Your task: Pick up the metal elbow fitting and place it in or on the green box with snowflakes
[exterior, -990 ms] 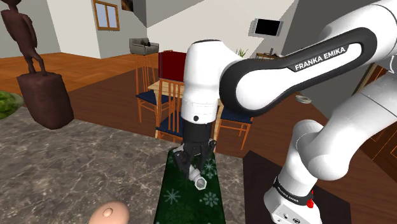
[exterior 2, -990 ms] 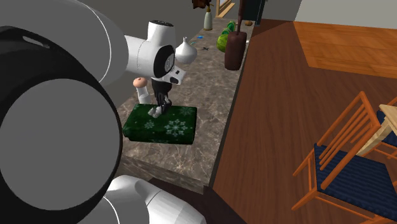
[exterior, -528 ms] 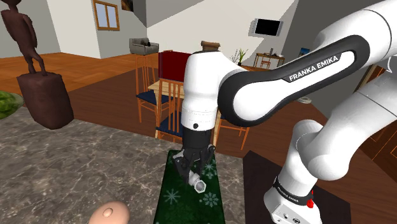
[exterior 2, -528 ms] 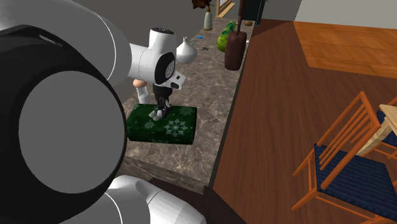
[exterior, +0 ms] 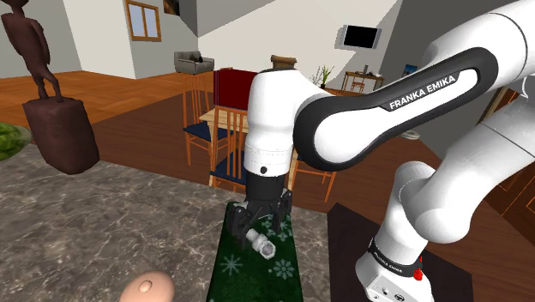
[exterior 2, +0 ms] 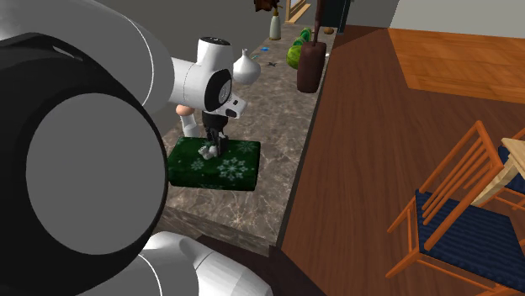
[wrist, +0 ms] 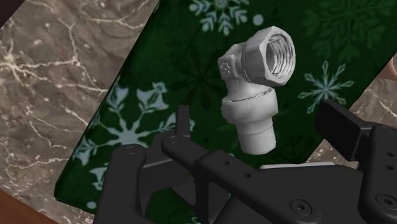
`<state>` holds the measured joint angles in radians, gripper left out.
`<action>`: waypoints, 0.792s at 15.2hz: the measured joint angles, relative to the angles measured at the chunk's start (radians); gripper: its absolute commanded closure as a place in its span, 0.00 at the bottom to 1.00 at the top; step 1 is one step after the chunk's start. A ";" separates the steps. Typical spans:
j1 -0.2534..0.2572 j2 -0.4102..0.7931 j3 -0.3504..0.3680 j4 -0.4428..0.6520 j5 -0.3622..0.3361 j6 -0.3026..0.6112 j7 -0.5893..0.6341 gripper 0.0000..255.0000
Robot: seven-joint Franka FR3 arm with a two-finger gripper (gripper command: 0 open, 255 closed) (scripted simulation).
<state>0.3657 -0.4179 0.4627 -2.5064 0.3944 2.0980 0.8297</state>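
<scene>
Silvery elbow fitting (wrist: 254, 89) lies on the dark-green snowflake box (wrist: 167, 70); threaded mouth showing.

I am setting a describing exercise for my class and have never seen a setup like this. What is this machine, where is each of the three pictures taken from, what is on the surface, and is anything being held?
This is a computer-drawn scene of a white robot arm that ends in a black two-finger gripper. It works over a marbled stone counter. One picture looks down from beside the arm's stand. Another looks along the counter from behind the arm, which looms large in front. The third comes from a camera on the hand itself. On the counter sits a green box with snowflakes, and a grey metal pipe elbow lies on top of it. The gripper's fingers stand apart on either side of the elbow without touching it, so nothing is held. A brown statue and a pinkish egg-shaped thing are also on the counter.
</scene>
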 measured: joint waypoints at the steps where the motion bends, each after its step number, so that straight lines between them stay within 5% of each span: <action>1: 0.000 0.000 0.000 0.000 0.000 0.000 0.000 0.00; 6: -0.008 -0.050 -0.036 0.073 -0.019 -0.124 0.001 0.00; 12: -0.010 -0.050 -0.039 0.087 -0.023 -0.139 0.002 0.00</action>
